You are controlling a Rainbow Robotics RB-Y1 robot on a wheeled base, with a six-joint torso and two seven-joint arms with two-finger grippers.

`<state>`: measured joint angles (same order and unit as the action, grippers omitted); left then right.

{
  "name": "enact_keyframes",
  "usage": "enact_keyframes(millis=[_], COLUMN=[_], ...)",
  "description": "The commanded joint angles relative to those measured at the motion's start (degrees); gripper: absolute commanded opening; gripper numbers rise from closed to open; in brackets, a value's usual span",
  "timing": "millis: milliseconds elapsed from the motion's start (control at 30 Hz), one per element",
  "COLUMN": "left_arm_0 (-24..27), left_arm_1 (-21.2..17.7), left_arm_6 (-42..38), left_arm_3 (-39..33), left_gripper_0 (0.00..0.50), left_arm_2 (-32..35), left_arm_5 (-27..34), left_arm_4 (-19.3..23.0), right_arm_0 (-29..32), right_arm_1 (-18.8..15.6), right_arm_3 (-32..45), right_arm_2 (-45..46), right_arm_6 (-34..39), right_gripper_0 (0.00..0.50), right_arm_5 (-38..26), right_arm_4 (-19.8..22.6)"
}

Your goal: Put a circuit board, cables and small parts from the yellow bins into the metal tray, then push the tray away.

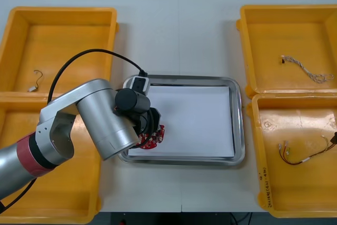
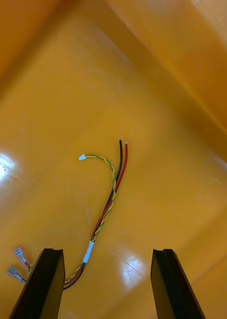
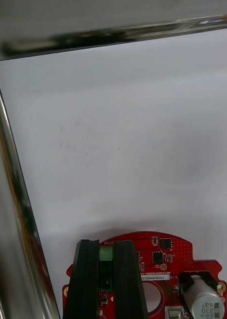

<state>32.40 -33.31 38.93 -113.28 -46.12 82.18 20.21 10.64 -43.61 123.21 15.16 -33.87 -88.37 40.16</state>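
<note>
the left gripper (image 3: pixel 106 251) is clamped on a green part of the round red circuit board (image 3: pixel 148 264), a flat, stiff disc low at the 7 o'clock corner of the shiny metal tray (image 1: pixel 239 125), so letting go looks like the next move. at the tray's 4 o'clock, the right gripper (image 2: pixel 107 253) hangs with its fingers apart in a glossy yellow bin (image 2: pixel 53 99). the thin, limp red and yellow cable (image 2: pixel 109 202) runs lengthwise away from between the fingers.

Red circuit board (image 3: pixel 165 247), yellow bins (image 1: pixel 63 11)

"330" and "63" on silver cylinder (image 3: pixel 203 302) of red circuit board (image 3: pixel 175 247)
</note>
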Motion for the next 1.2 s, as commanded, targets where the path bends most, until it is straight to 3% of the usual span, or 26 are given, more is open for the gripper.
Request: enact_keyframes(millis=[33,333,467,533,600,633,667,1200], left_arm_0=[2.2,2.3,2.3,2.2,2.3,2.3,2.3,2.3], left_arm_1=[1.4,1.4,1.3,1.3,1.2,1.2,1.2,1.2], left_arm_6=[-5.2,-5.4,-5.6,-5.8,-6.1,-6.1,-6.4,-7.2], left_arm_3=[0.2,1.8,1.7,1.7,1.7,1.7,1.7,-1.4], left_gripper_0=[0.001,0.005,0.005,0.044,0.287,0.368,0.500,0.500], left_arm_2=[-1.0,-1.0,-1.0,-1.0,-1.0,-1.0,-1.0,1.6], left_arm_5=[-1.1,-2.7,-2.6,-2.6,-2.7,-2.7,-2.6,-0.4], left_arm_4=[-0.8,-0.9,-0.9,-0.8,-0.8,-0.7,-0.7,0.9], right_arm_0=[-1.8,-2.7,-3.1,-3.1,-3.1,-3.1,-3.1,-1.8], right_arm_1=[3.5,8.4,9.8,10.5,11.4,11.6,12.0,14.8], right_arm_3=[-1.3,-2.8,-4.5,-5.1,-5.4,-5.4,-5.4,-6.3], right_arm_2=[1.5,-2.4,-2.9,-2.9,-2.9,-2.9,-2.9,-3.1], right_arm_6=[2.5,3.3,3.7,3.7,3.7,3.7,3.7,4.7], right_gripper_0=[0.500,0.500,0.500,0.500,0.500,0.500,0.500,0.500], right_arm_5=[0.5,2.6,3.9,4.5,5.0,5.0,4.9,4.9], right_arm_4=[-1.5,-7.4,-7.4,-7.4,-7.5,-7.5,-7.4,-7.4])
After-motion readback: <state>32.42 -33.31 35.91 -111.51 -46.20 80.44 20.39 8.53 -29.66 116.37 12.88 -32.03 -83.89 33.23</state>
